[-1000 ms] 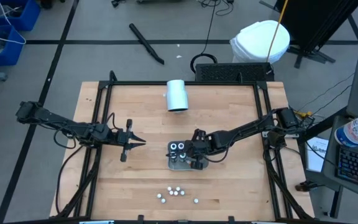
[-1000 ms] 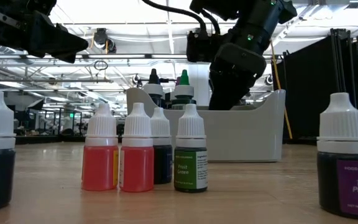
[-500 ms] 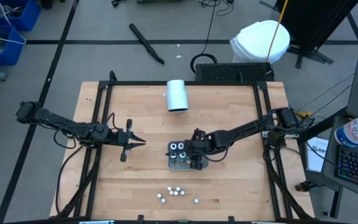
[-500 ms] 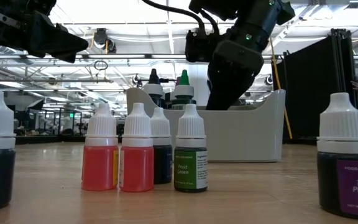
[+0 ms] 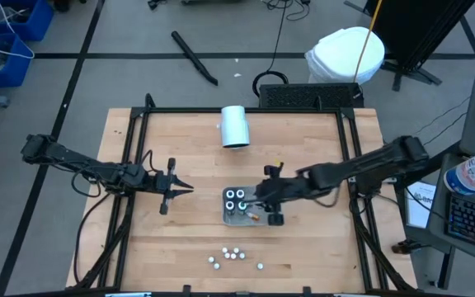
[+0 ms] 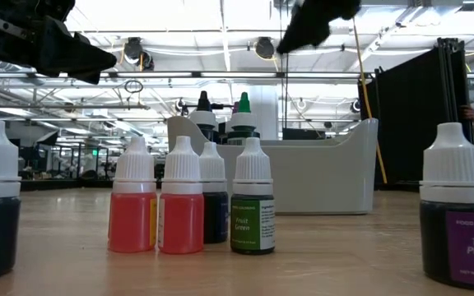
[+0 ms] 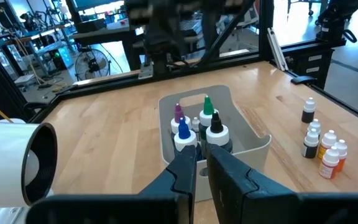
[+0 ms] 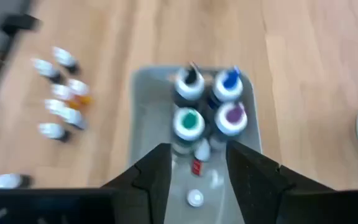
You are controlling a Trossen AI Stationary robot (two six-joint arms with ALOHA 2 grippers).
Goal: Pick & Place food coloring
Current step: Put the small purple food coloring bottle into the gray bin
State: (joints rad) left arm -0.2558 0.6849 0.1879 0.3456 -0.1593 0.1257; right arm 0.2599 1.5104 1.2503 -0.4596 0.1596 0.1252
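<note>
A grey tray (image 5: 228, 218) sits mid-table. Several food coloring bottles (image 8: 209, 102) stand upright in it, and a small red one (image 8: 196, 167) lies on its floor. More food coloring bottles (image 5: 232, 256) stand on their bases on the wood near the front edge; the low view shows them close up (image 6: 181, 205). My right gripper (image 8: 199, 171) hangs open above the tray's right end (image 5: 262, 206), nothing between its fingers. My left gripper (image 5: 186, 190) waits slightly open at mid-left, level, pointing at the tray (image 7: 202, 168).
A large white cylinder (image 5: 235, 125) lies on its side at the table's far middle. A black frame (image 5: 221, 110) runs around the tabletop. Bare wood lies between the tray and the loose bottles, and along the table's right side.
My right gripper has risen out of the tray and drawn slightly toward the table's right edge; in the low view it has climbed almost out of the top of the picture. A small red bottle now shows lying in the tray where the gripper stood.
</note>
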